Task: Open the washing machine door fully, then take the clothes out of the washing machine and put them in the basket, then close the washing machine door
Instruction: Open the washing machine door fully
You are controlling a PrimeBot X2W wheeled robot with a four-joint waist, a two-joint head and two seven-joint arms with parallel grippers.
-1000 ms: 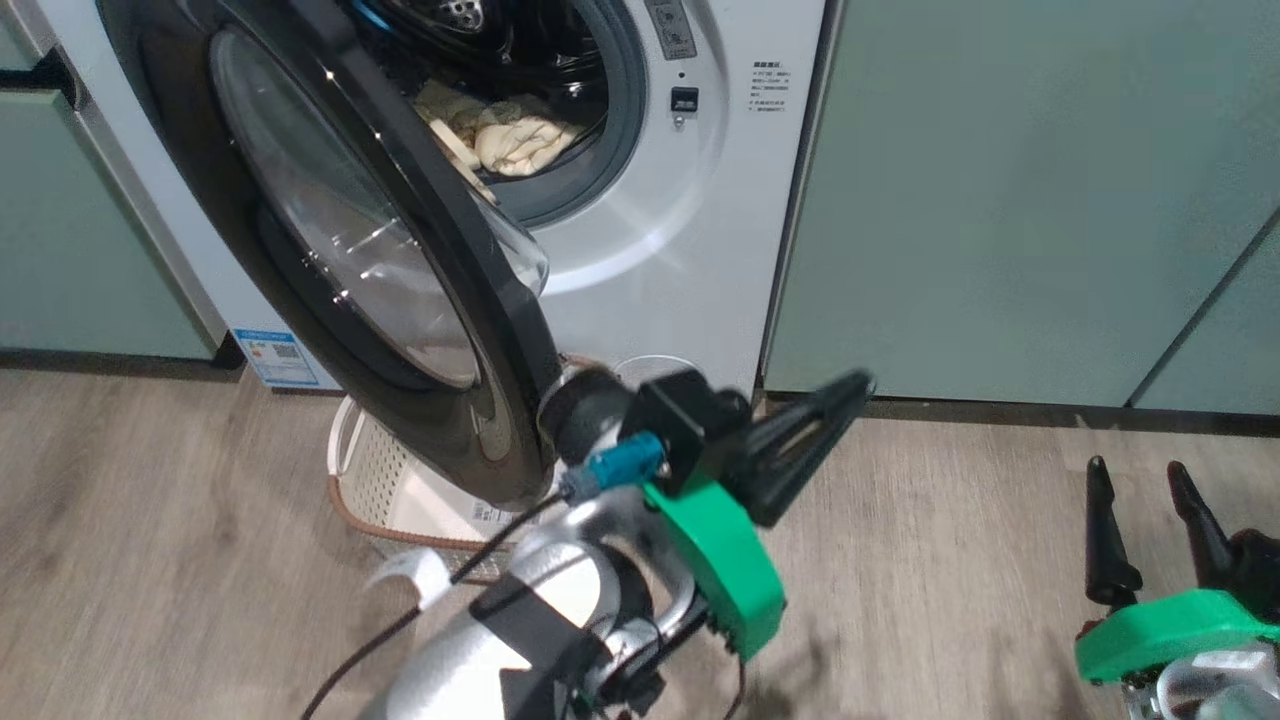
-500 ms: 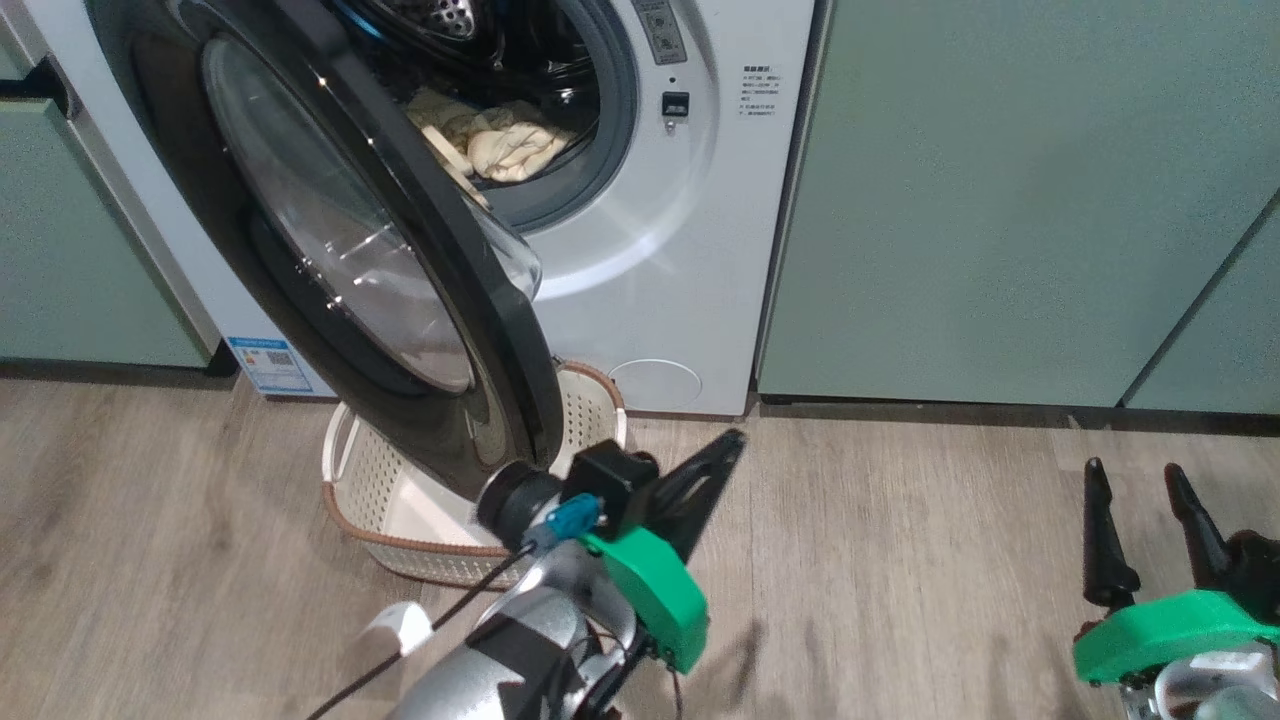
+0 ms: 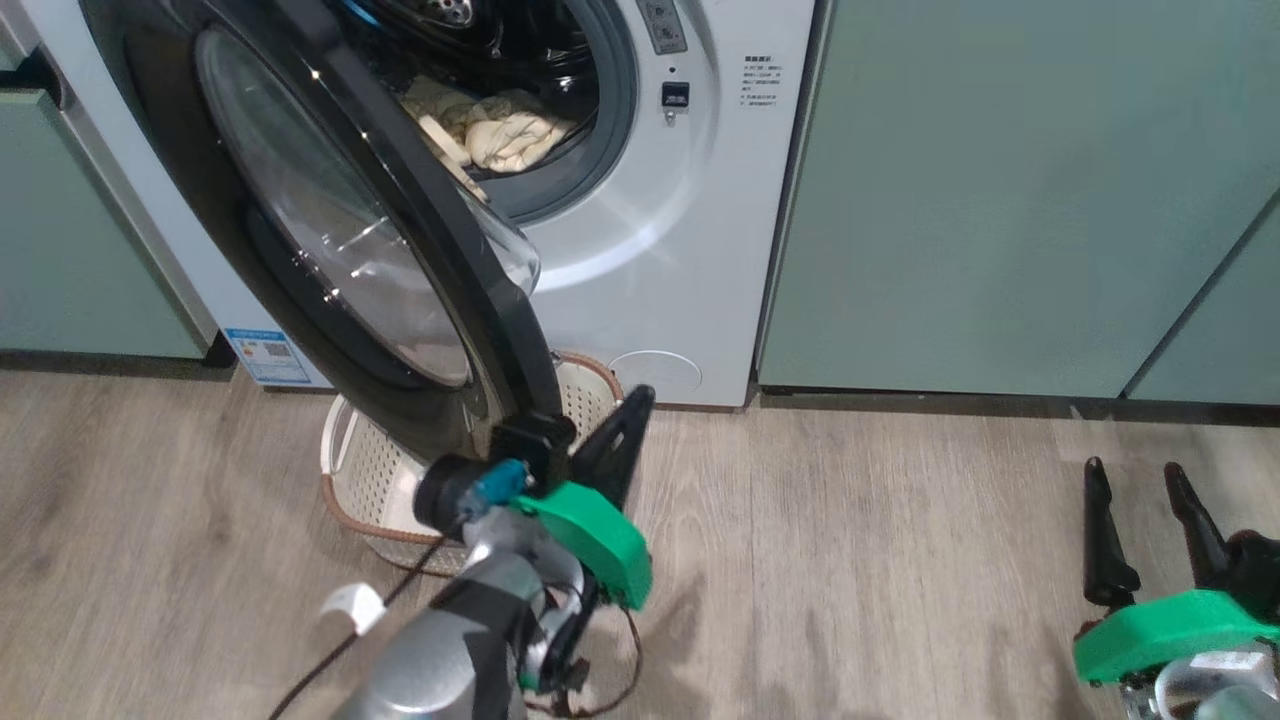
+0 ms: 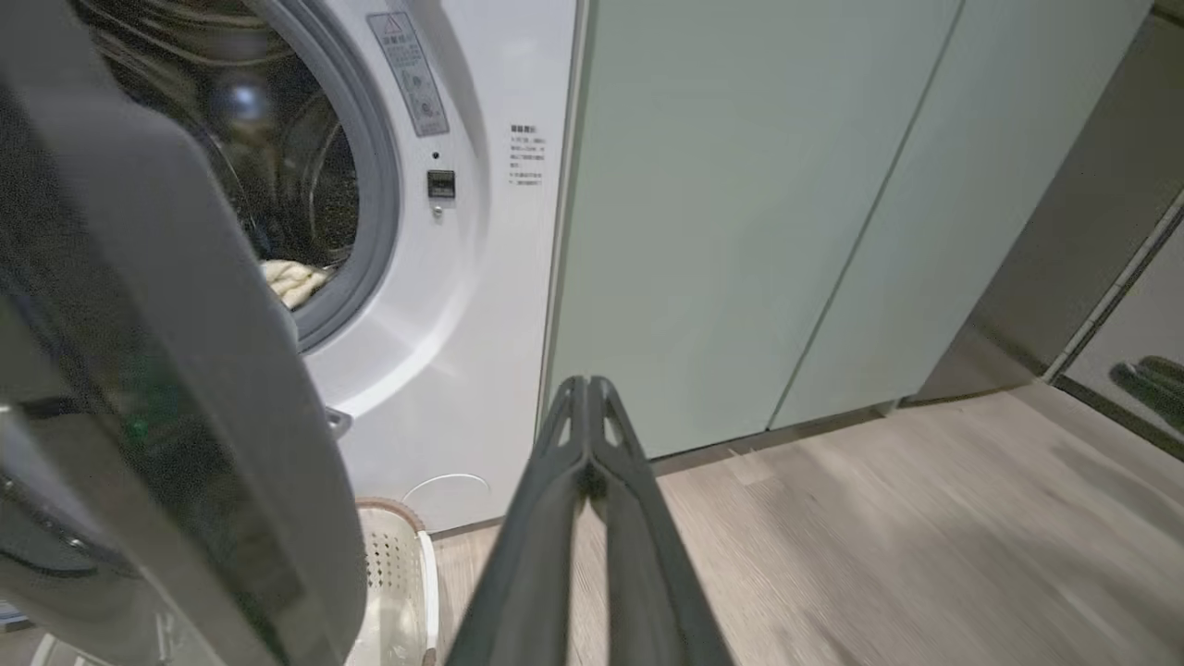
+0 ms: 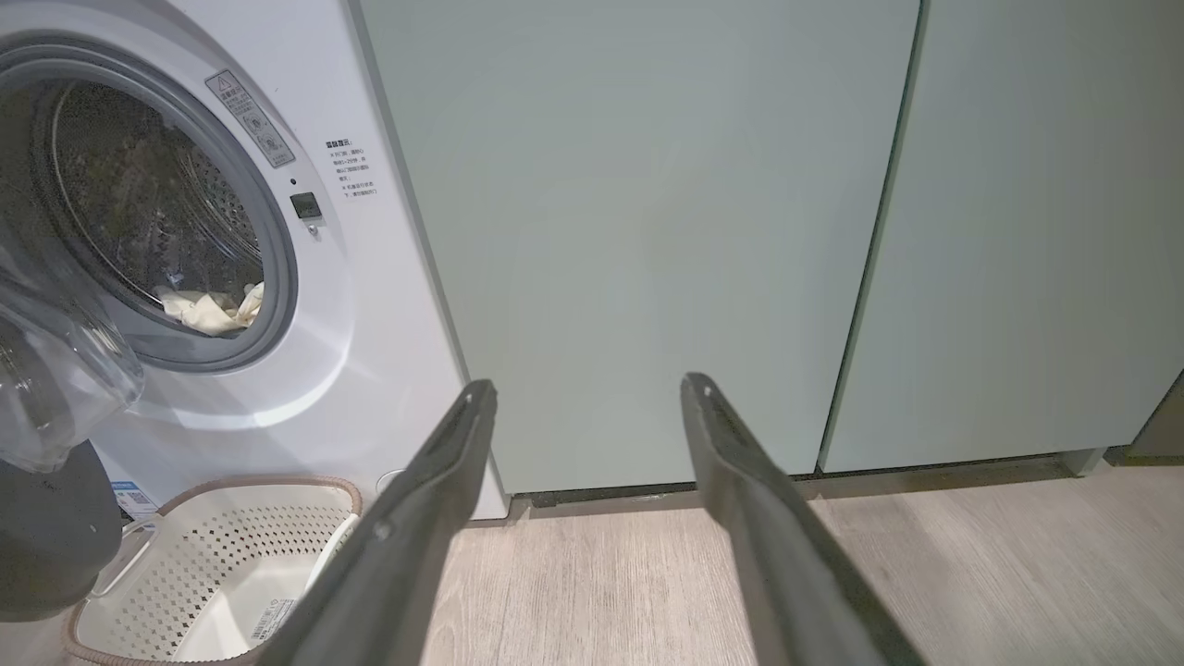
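The white washing machine [image 3: 660, 250] stands between green cabinets. Its black-rimmed door [image 3: 330, 230] with the glass bowl hangs partly swung out to the left. Cream clothes [image 3: 500, 130] lie in the drum. The cream basket [image 3: 365, 470] sits on the floor under the door. My left gripper [image 3: 635, 405] is shut on nothing, just right of the door's lower edge, above the basket's right end. In the left wrist view my left gripper [image 4: 586, 381] points at the cabinet beside the machine, with the door [image 4: 185, 370] close on the left. My right gripper [image 3: 1134, 468] is open, low over the floor at the right.
Sage-green cabinet doors [image 3: 1000, 200] run to the right of the machine, and another cabinet [image 3: 70, 230] stands to its left. Wood-look floor [image 3: 900, 560] stretches between my two arms. The right wrist view has the basket [image 5: 176, 564] brown-rimmed, with a sticker on its floor.
My left arm has moved down and leftward, its shut fingers now nearer the door's lower edge. The door and my right gripper stay as they were.
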